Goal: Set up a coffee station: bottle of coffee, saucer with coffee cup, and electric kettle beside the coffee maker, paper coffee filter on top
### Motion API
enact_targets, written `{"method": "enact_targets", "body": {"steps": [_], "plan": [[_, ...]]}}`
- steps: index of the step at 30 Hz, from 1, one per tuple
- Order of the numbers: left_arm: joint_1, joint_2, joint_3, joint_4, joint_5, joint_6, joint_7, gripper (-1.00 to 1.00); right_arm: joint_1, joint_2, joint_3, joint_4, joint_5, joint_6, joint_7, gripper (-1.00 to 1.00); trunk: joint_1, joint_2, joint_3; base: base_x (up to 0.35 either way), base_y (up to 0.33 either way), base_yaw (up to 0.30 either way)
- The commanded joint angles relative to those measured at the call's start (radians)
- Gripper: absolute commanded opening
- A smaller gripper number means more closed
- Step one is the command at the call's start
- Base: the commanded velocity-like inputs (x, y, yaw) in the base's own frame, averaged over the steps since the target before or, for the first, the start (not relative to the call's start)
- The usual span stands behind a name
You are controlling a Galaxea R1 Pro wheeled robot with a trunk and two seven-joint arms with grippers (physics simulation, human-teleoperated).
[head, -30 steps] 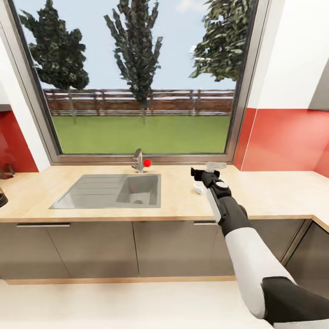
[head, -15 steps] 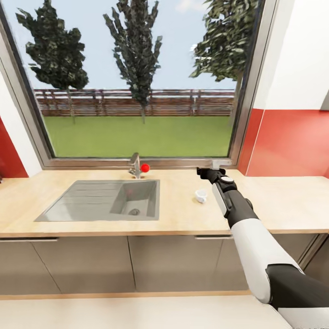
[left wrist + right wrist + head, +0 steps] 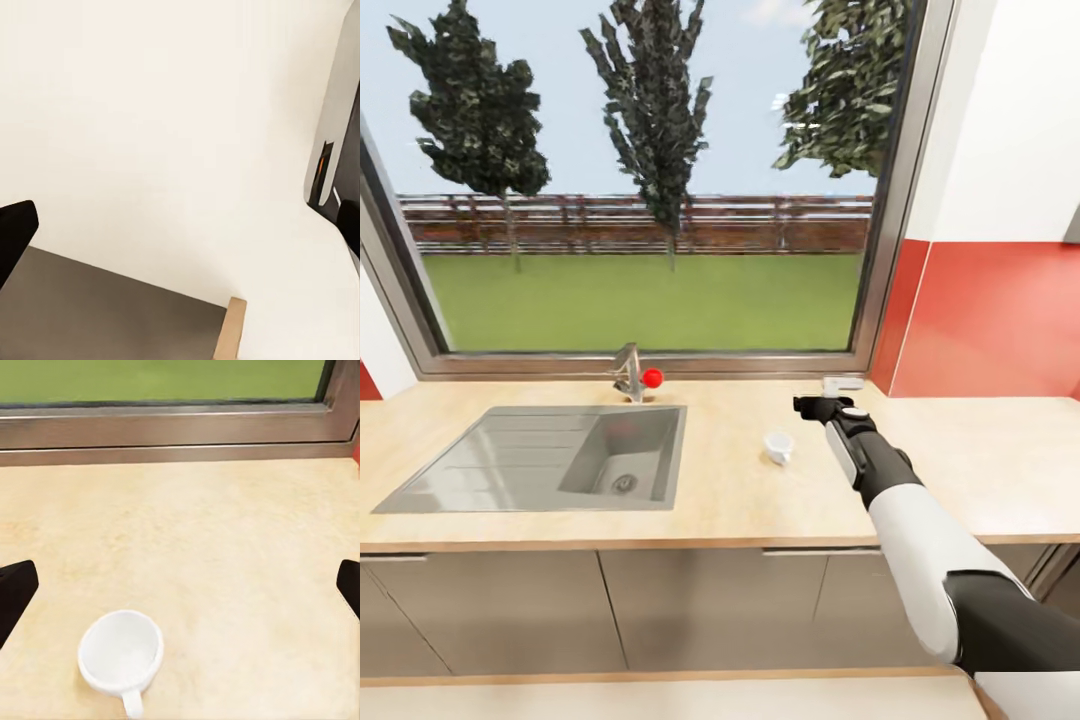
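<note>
The head camera has swung, so the sink (image 3: 540,470) and coffee cup (image 3: 778,446) sit further left in view. The right gripper (image 3: 812,403), which seemed closer to the cup earlier, now stands clear beside it, fingers spread.

You are working in a home kitchen: wooden countertop (image 3: 980,470) carrying a steel sink (image 3: 540,470) and faucet (image 3: 628,372) at 10 o'clock, cabinets (image 3: 690,610) sitting beneath, red backsplash (image 3: 990,320) showing at 2 o'clock.
</note>
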Motion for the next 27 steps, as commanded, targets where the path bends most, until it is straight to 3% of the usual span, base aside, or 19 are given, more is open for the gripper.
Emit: {"method": "enact_targets", "body": {"steps": [1, 9, 15, 21, 27], "plan": [[0.000, 0.000, 0.008, -0.001, -0.010, -0.003, 0.002, 1.00, -0.001, 0.001, -0.002, 0.015, 0.002, 0.005, -0.002, 1.00, 0.001, -0.002, -0.002, 0.277, -0.220, 0.000], [0.003, -0.001, 0.008, 0.001, -0.010, -0.004, 0.004, 1.00, -0.001, -0.003, 0.003, 0.043, 0.001, 0.005, 0.005, 1.00, 0.001, -0.002, -0.002, 0.073, -0.056, 0.000], [0.004, 0.000, 0.008, 0.001, -0.010, -0.005, 0.001, 1.00, -0.001, 0.000, 0.003, 0.146, -0.001, 0.003, 0.004, 1.00, 0.001, -0.002, -0.002, 0.028, -0.001, 0.000], [0.004, -0.001, 0.008, 0.001, -0.009, -0.006, 0.000, 1.00, -0.001, -0.005, 0.001, 0.220, -0.002, 0.000, 0.004, 1.00, 0.001, -0.002, -0.002, 0.231, 0.000, 0.000], [0.004, -0.002, 0.008, 0.001, -0.009, -0.007, 0.003, 1.00, -0.001, -0.007, 0.001, 0.241, -0.002, 0.000, 0.004, 1.00, 0.001, -0.002, -0.002, 0.033, 0.000, 0.000]]}}
